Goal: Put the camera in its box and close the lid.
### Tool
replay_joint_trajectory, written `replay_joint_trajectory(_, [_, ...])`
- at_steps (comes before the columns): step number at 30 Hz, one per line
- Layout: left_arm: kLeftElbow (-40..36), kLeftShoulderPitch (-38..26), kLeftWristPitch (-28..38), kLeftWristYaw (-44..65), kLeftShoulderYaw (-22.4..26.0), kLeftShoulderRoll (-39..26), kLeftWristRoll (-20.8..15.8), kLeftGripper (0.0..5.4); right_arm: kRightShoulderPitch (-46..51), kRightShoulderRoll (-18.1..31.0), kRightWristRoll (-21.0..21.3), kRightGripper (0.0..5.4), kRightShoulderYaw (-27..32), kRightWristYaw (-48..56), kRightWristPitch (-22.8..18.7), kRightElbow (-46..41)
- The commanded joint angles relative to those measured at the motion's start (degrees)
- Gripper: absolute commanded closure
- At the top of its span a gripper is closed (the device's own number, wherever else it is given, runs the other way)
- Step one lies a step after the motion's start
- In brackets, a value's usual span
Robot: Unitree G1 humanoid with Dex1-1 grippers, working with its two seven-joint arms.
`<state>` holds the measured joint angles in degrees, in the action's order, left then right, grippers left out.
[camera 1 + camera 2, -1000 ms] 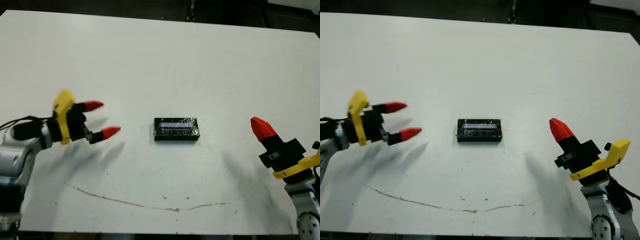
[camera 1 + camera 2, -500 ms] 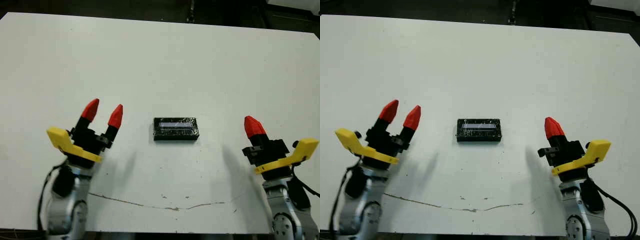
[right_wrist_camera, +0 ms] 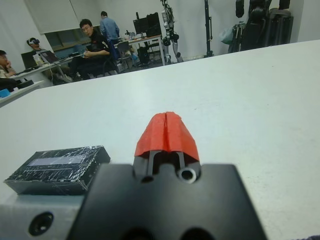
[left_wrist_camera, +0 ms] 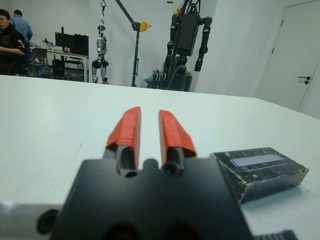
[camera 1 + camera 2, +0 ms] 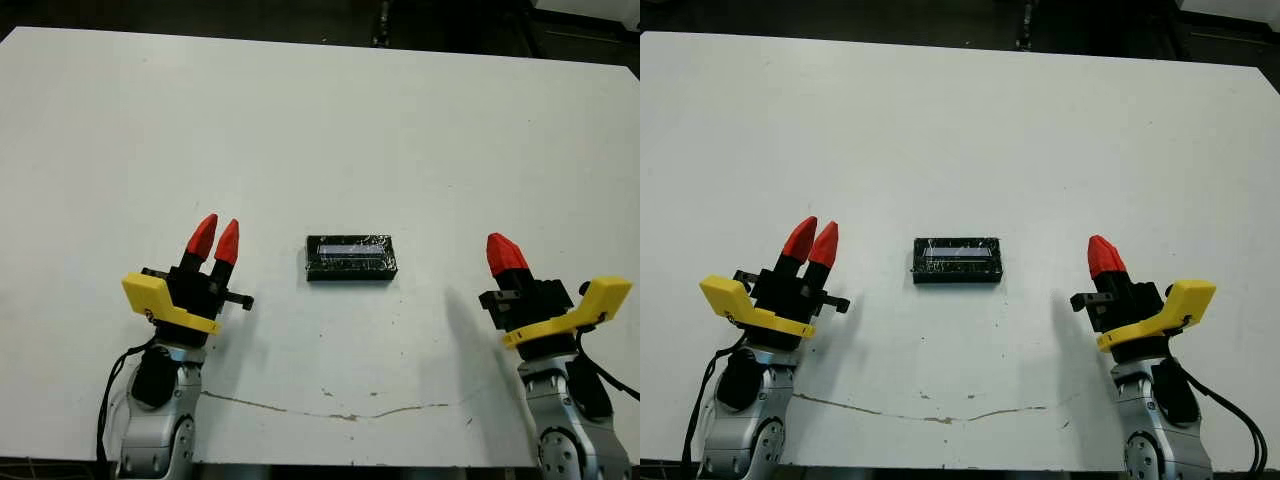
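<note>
A small black block lies mid-table: the lid (image 5: 351, 251), glossy and plastic-wrapped, sits flat on its box (image 5: 352, 273), of which only the dark sides show. The camera is hidden. My left gripper (image 5: 215, 232) stands left of the box and apart from it, pointing away from me, its fingers open by a narrow gap with nothing between them. The left wrist view shows that gap (image 4: 150, 125) and the lid (image 4: 255, 161) off to one side. My right gripper (image 5: 505, 250) stands right of the box, shut and empty, its fingertips (image 3: 166, 127) pressed together.
A thin brown line (image 5: 330, 412) runs across the white table (image 5: 320, 120) near its front edge. Beyond the far edge, people (image 3: 92, 42) sit at desks, and robots on stands (image 4: 187, 35) line the wall.
My left arm swung in from the side to point forward, and its fingers narrowed from wide open to a slim gap. The right gripper turned and shifted slightly left. The box stayed put.
</note>
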<state>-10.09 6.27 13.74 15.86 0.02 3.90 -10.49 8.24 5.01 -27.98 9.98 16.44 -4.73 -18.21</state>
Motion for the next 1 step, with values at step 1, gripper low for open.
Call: replay_joint_trajectory(1, [-0.1,1.3,-0.7,-0.9,-0.5,-0.8,0.5,5.1,0.6,0.4,0.2,5.4,0.5,-0.1,-0.2,0.1])
